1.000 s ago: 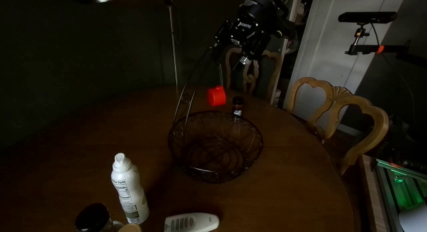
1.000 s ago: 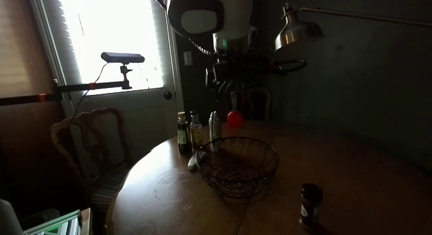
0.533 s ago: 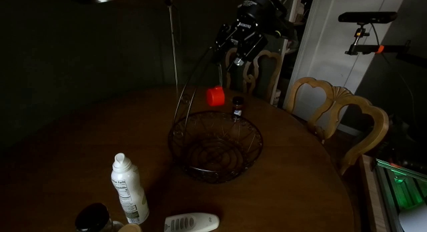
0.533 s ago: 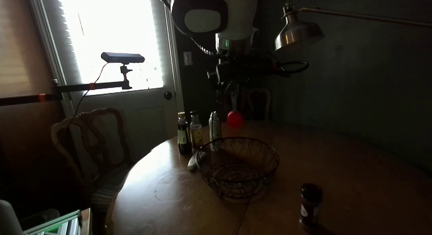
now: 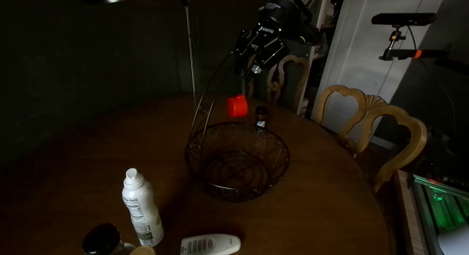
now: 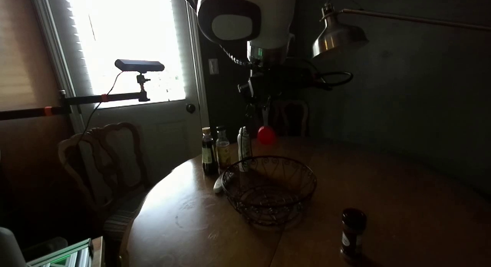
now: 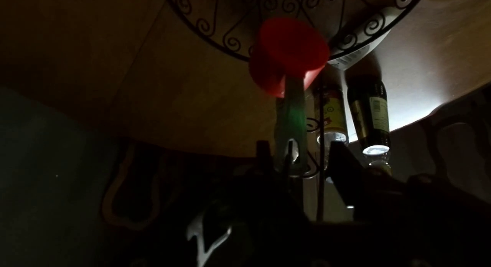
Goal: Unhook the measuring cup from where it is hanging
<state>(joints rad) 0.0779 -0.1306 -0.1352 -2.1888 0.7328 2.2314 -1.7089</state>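
Note:
The measuring cup [image 7: 293,48] has a red bowl and a pale handle [image 7: 293,117]. It hangs by that handle, bowl low, in both exterior views. A dark thin hook passes through the hole at the handle's end. My gripper [image 7: 299,146] stands partly open with the handle between its fingers. The handle lies close to the finger on the left of the wrist view; whether they touch I cannot tell. A gap shows between the handle and the other finger [image 7: 341,163]. In an exterior view the gripper [image 5: 247,70] is just above the red bowl, hiding the handle's top.
Below the cup stands a dark wire basket [image 5: 220,186], its tall curved wire upright [image 5: 204,108] rising beside the gripper. Around it are a white spray bottle [image 5: 143,207], a white remote [image 5: 210,244], a dark jar [image 6: 353,232] and bottles [image 6: 209,155]. A lamp [image 6: 337,38] hangs nearby.
The gripper's fingers have come closer together around the handle, and the hand has shifted slightly. The cup has barely moved and still hangs in the same place.

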